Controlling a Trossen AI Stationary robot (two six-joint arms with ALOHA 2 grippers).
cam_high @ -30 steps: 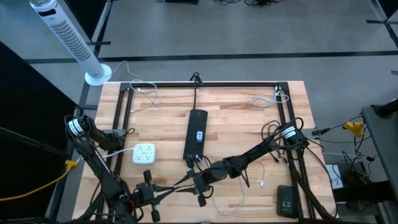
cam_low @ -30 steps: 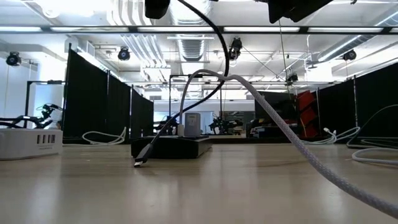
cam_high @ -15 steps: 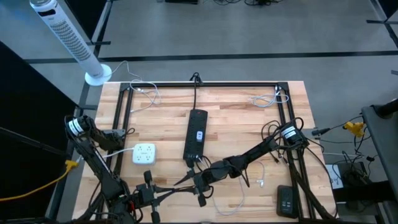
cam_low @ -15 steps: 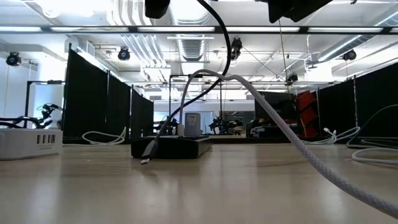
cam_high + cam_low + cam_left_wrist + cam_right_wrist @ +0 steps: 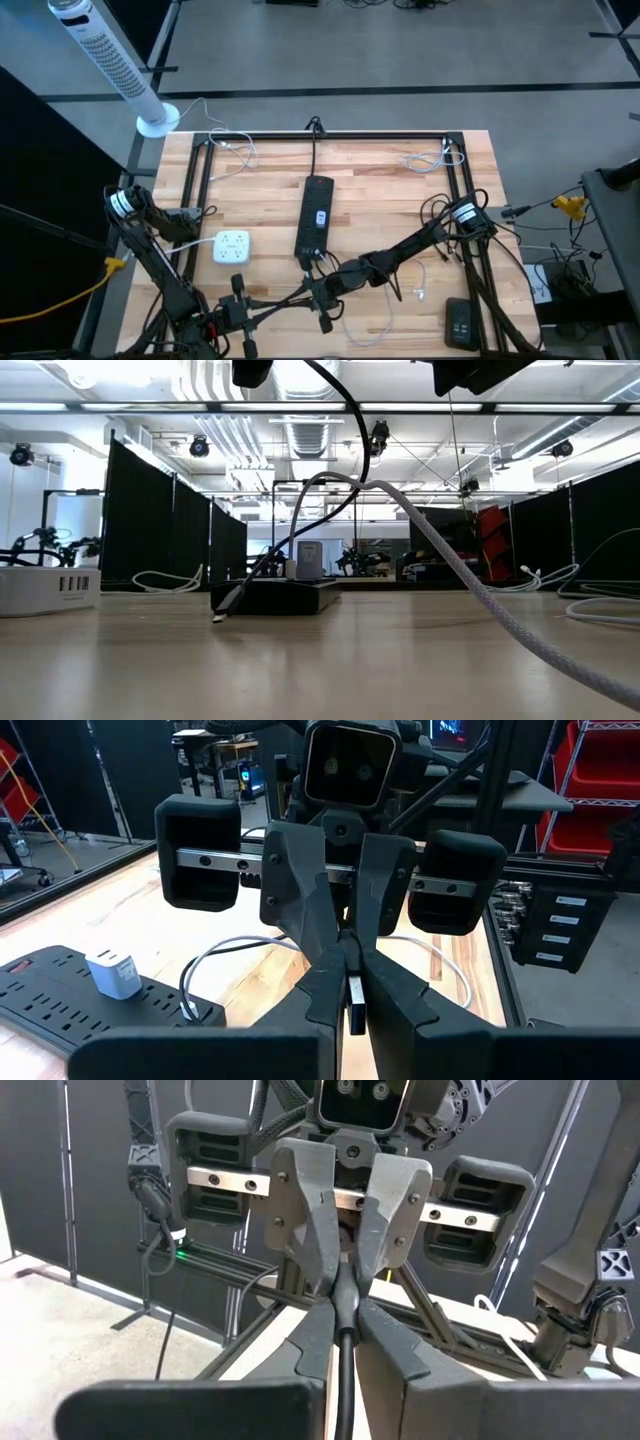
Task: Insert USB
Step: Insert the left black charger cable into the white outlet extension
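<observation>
A black USB cable [image 5: 300, 530] hangs from my two grippers, and its plug end [image 5: 221, 616] dangles just above the table in front of the black power strip [image 5: 275, 597]. My left gripper [image 5: 271, 308] and my right gripper [image 5: 304, 290] meet tip to tip above the table's near middle, both shut on the cable. The white USB charger [image 5: 231, 246] sits on the table to the left; it also shows in the low view [image 5: 45, 588]. My left gripper pinches the black cable [image 5: 345, 1302] between its two fingertips, coming about level from the table's left. The cable is lifted clear of the table. My right gripper pinches a small dark piece of the same cable [image 5: 355, 1005] between its fingertips, coming from the table's right, right against the left fingertips. The cable [image 5: 341, 1380] runs back between its fingers and hangs slack below.
The power strip [image 5: 316, 215] lies lengthwise in the table's middle with a white adapter [image 5: 115, 975] plugged in. A grey braided cable [image 5: 470, 585] trails to the near right. A black remote-like device [image 5: 460, 322] lies at the near right. A black metal frame [image 5: 330, 138] borders the table.
Both arms have kept nearly still, but my right gripper has closed. The cable's hanging plug end has swung a little toward the table's right and back to where it was.
</observation>
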